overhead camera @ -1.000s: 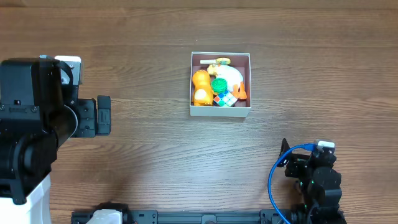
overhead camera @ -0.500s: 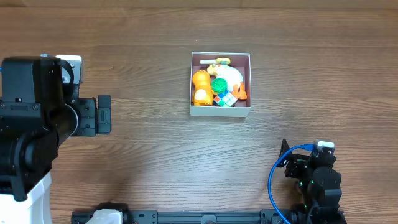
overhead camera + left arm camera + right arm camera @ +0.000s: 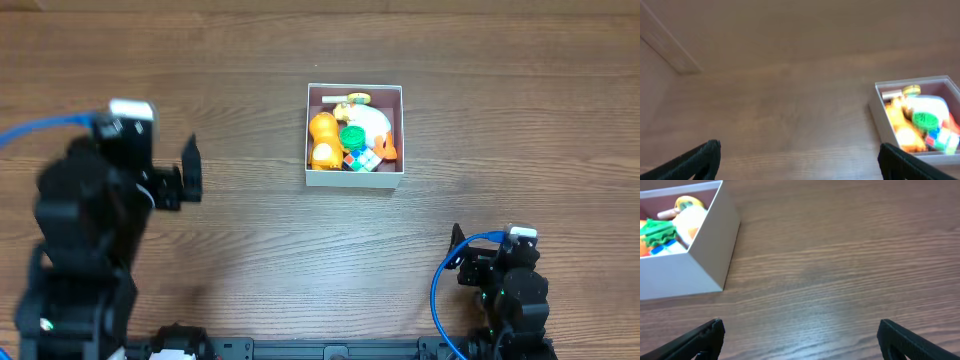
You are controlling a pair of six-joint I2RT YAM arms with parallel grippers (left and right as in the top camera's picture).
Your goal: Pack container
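Note:
The container (image 3: pixel 355 180) is a square white cardboard box at the table's middle back, holding several small toys: an orange figure (image 3: pixel 323 140), a green round piece (image 3: pixel 351 136) and a small colour cube (image 3: pixel 362 158). It also shows in the left wrist view (image 3: pixel 879 125) and the right wrist view (image 3: pixel 695 265). My left gripper (image 3: pixel 190 170) is open and empty, well to the left of the container; its fingers show in the left wrist view (image 3: pixel 800 160). My right gripper (image 3: pixel 458 250) is open and empty at the front right; its fingers show in the right wrist view (image 3: pixel 800 337).
The wooden table (image 3: pixel 250 250) lies bare between the arms and the container. A blue cable (image 3: pixel 440 290) loops beside the right arm. A wooden strip (image 3: pixel 665 45) runs along the far edge in the left wrist view.
My left arm has swung and moved slightly toward the back and middle of the table, its gripper now turned toward the container. The right arm and the container have not moved.

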